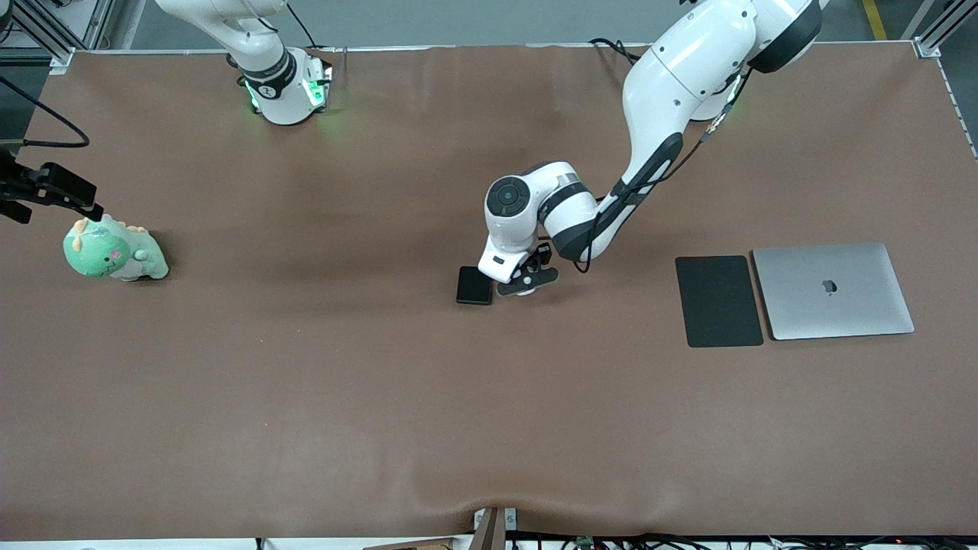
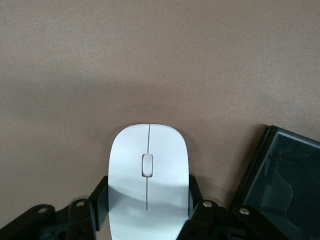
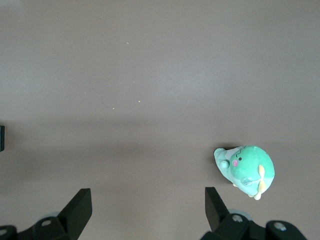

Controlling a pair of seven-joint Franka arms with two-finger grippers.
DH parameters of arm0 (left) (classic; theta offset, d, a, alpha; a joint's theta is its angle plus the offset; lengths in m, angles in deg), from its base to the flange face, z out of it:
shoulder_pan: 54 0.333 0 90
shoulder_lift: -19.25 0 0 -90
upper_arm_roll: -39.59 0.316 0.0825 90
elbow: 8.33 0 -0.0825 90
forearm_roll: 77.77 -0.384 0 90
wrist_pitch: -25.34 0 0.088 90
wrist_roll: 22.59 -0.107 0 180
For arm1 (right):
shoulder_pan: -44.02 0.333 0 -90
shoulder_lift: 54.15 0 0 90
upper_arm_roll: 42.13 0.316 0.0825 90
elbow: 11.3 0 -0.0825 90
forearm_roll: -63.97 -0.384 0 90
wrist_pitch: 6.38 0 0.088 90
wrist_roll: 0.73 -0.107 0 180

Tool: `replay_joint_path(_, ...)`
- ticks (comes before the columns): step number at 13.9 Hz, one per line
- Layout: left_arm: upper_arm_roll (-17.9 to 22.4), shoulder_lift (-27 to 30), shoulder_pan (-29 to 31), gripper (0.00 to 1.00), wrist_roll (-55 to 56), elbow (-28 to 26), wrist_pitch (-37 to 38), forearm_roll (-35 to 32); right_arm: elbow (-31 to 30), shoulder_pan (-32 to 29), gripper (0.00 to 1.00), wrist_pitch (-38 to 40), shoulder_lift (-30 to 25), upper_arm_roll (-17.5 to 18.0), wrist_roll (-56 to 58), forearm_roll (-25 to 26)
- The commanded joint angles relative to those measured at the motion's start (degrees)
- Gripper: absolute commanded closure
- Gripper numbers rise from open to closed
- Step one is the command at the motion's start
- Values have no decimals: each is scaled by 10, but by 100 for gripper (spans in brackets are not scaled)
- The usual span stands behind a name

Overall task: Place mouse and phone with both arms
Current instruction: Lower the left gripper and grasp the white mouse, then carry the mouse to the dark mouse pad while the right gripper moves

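Observation:
The white mouse [image 2: 148, 175] lies on the brown table near its middle. My left gripper [image 2: 148, 205] is low over it, with a finger against each of its sides. In the front view the left gripper [image 1: 526, 281] hides the mouse. The black phone [image 1: 474, 285] lies flat right beside the mouse, toward the right arm's end; its glossy corner also shows in the left wrist view [image 2: 285, 185]. My right gripper [image 3: 147, 200] is wide open and empty, up in the air over the right arm's end of the table.
A green plush dinosaur [image 1: 114, 252] sits at the right arm's end, also in the right wrist view [image 3: 246, 170]. A flat black mouse pad [image 1: 718, 300] and a closed silver laptop [image 1: 833, 290] lie side by side toward the left arm's end.

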Motion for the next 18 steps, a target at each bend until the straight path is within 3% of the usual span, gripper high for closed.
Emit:
replay_joint_path(1, 5, -1, -8, 50, 22, 7, -9, -22, 7, 2, 0, -2, 8, 3, 1, 1)
replay_joint_path(5, 5, 21, 2, 48, 21, 1, 5, -22, 7, 7, 0, -9, 12, 3, 0, -3)
replay_joint_path(9, 3, 71, 9, 48, -12, -1, 77, -21, 7, 8, 0, -13, 12, 3, 0, -3)
replay_joint_path(12, -2, 119, 47, 48, -69, -34, 83, -17, 7, 9, 0, -15, 15, 3, 0, -4)
replay_joint_path(15, -30, 155, 114, 48, -132, -73, 83, -12, 7, 10, 0, -15, 15, 3, 0, -3)
replay_joint_path(18, -95, 181, 240, 48, -210, -116, 83, -12, 7, 10, 0, -15, 15, 3, 0, -3)
